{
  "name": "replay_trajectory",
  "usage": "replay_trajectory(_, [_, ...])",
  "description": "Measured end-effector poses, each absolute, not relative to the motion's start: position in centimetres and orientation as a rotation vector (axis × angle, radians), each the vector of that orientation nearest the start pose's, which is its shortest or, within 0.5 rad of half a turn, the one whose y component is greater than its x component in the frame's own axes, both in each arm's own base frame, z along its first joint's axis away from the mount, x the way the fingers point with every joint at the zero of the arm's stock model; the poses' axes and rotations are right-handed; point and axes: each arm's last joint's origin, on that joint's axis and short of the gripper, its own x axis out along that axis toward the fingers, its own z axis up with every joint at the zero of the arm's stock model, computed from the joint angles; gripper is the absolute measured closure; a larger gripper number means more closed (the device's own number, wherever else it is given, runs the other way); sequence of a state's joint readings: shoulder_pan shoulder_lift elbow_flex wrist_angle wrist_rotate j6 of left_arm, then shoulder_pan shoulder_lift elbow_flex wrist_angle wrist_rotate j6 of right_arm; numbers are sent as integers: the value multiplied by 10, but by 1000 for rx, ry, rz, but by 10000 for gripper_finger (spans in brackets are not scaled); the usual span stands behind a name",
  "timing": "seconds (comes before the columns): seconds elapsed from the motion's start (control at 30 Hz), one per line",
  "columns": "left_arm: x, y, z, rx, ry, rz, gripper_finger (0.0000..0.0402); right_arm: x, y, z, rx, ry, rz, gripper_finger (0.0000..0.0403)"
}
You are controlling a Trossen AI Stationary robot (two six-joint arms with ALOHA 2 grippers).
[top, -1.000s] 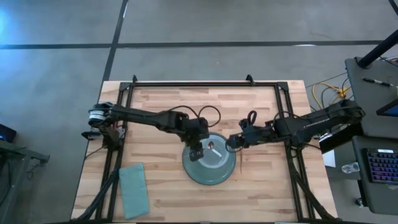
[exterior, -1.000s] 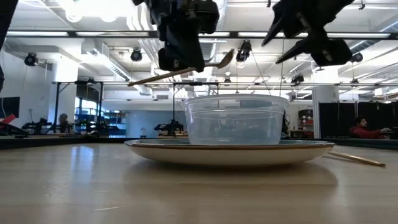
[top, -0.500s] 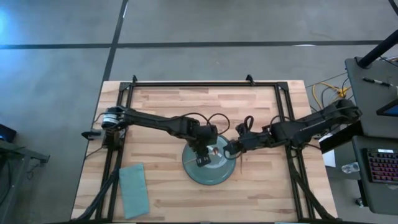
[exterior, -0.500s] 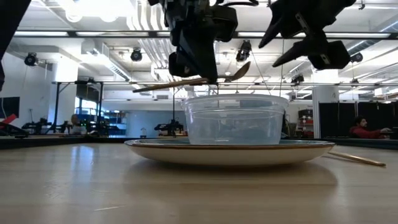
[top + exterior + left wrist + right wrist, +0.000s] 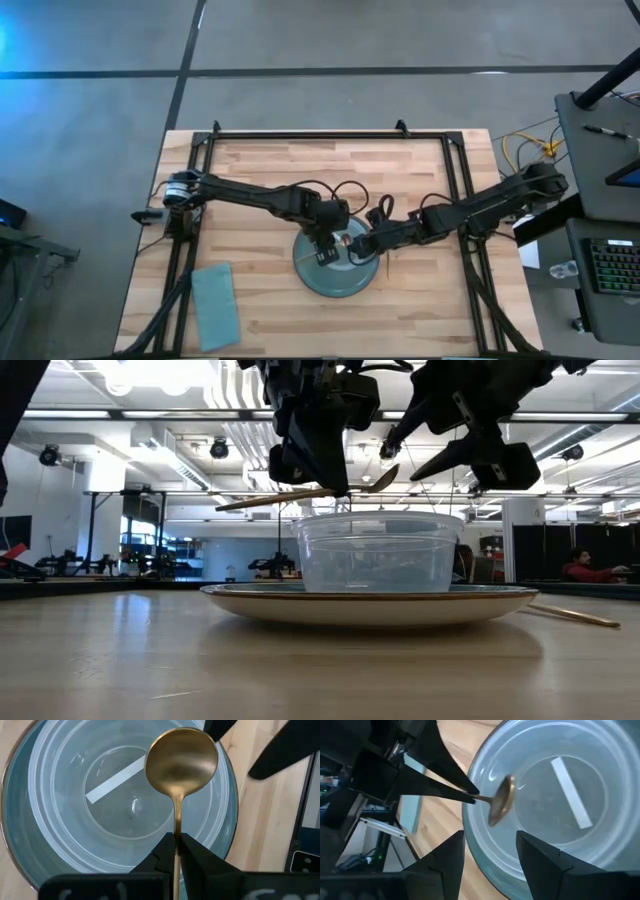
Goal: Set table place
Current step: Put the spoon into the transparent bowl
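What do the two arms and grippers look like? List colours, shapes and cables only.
Both arms are dark, nearly black, built of slim jointed segments. The left arm has a silvery round joint at its base and a thin black cable looping near its wrist. The right arm carries a similar cable loop. The left gripper and right gripper each have two matte black, wedge-shaped fingers. No markings are legible.
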State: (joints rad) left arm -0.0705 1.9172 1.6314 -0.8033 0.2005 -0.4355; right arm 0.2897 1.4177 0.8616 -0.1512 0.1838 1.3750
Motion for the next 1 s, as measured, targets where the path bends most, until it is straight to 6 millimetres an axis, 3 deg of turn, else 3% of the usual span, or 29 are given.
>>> replay_trajectory(0.3, [405,-34,256,-464,1118,-4,401,285,78,219,1130,613,-404,238])
replay_trajectory(1.0, [407,-34,258,-470,1092,-10,402,287,71,218,1115,589,-450,346])
